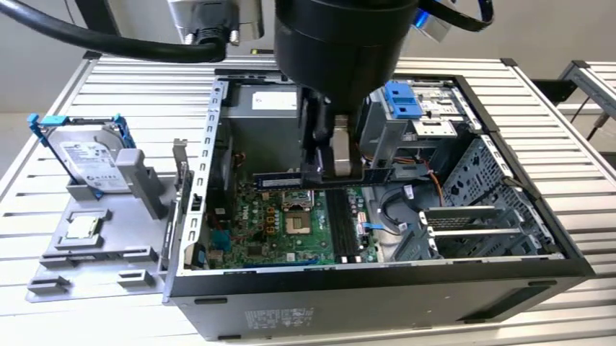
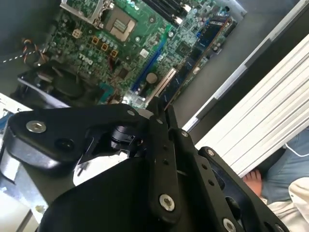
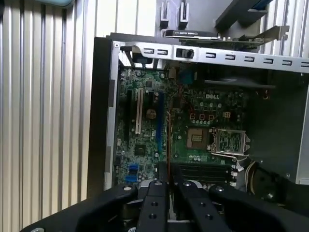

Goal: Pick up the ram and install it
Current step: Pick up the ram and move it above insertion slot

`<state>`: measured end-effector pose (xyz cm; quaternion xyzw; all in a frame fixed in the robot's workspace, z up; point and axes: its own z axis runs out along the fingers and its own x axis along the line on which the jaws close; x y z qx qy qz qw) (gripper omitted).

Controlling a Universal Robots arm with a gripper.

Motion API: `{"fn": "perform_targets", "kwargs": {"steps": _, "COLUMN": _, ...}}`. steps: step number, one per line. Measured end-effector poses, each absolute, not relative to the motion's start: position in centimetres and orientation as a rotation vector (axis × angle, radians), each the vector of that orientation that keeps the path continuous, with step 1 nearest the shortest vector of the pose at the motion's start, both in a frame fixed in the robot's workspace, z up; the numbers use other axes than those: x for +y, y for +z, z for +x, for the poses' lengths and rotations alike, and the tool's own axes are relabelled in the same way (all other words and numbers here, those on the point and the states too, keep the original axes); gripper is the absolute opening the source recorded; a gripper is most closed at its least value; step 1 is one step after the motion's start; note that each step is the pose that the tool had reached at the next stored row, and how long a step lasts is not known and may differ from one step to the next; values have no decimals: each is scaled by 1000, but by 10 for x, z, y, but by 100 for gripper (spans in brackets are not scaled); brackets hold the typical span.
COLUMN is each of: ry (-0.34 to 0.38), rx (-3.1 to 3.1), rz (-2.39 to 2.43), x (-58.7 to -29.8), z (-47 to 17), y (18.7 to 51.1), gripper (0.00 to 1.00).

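Note:
My gripper (image 1: 325,175) reaches down into the open computer case (image 1: 385,281) and is shut on the ram (image 1: 288,179). The ram is a slim dark stick held level above the motherboard (image 1: 284,227). In the second wrist view the ram (image 2: 195,55) juts out from between the fingers (image 2: 159,121), dark blue with black chips. In the first wrist view the ram (image 3: 167,140) shows edge-on as a thin line ahead of the gripper (image 3: 168,182). The black memory slots (image 1: 339,223) (image 3: 205,169) lie below it, and the stick runs crosswise to them.
A silver hard drive (image 1: 85,155) in a blue frame stands on a grey holder (image 1: 97,249) at the exterior view's left, with a small square chip (image 1: 82,227) below it. A drive cage (image 1: 419,115), cables and metal brackets crowd the case. A person's foot (image 2: 252,180) shows beyond the slatted table.

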<state>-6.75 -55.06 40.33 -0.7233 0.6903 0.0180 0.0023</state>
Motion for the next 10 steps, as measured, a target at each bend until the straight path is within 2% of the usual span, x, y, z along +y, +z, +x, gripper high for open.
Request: {"fn": "perform_targets", "kwargs": {"steps": 10, "ry": 57, "rx": 2166, "rz": -2269, "x": -551, "z": -22, "y": 403, "gripper": 0}}
